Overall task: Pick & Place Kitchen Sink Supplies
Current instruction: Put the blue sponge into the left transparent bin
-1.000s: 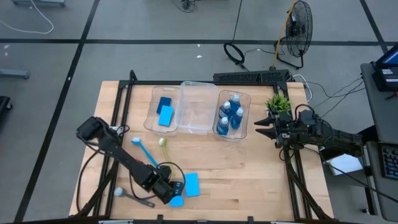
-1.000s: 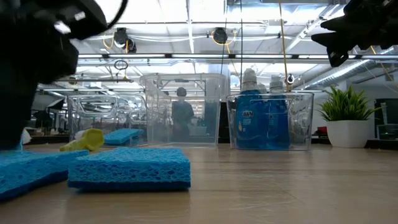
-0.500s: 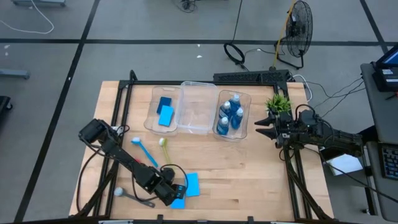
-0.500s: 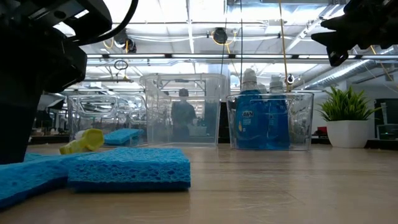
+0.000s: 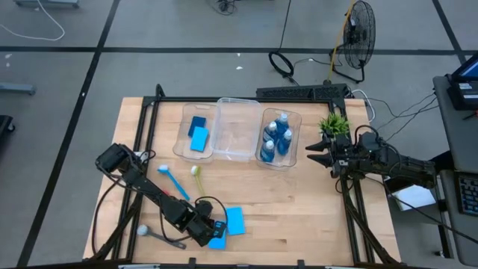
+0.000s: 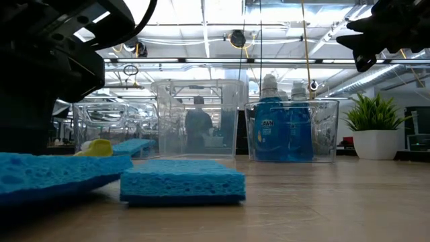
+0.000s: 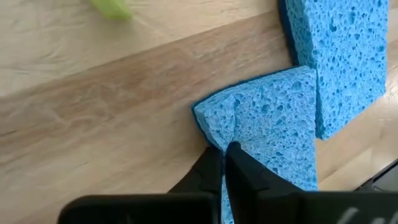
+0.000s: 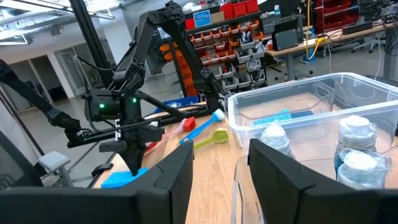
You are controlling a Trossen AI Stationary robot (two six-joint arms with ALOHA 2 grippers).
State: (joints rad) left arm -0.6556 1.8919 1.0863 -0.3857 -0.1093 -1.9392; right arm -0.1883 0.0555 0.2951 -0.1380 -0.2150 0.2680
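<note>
Down low, left gripper (image 5: 217,234): near the counter's (image 5: 299,209) front edge, fingers (image 7: 214,171) pinched shut on a corner of a blue sponge (image 7: 267,134), which is lifted off the wood.
Second sponge (image 5: 235,220): flat on the counter, touching the held one on its far side.
Right gripper (image 5: 314,153): raised beside the potted plant (image 5: 334,124), fingers spread apart, holding nothing.
Left bin (image 5: 196,133): two more sponges inside.
Middle bin (image 5: 237,128): nothing visible in it.
Right bin (image 5: 280,138): blue-liquid bottles (image 5: 278,137) standing upright.
Brushes: blue brush (image 5: 172,181) and yellow-green brush (image 5: 196,173) lie in front of the left bin; grey-black brush (image 5: 153,235) lies by the front left corner.
</note>
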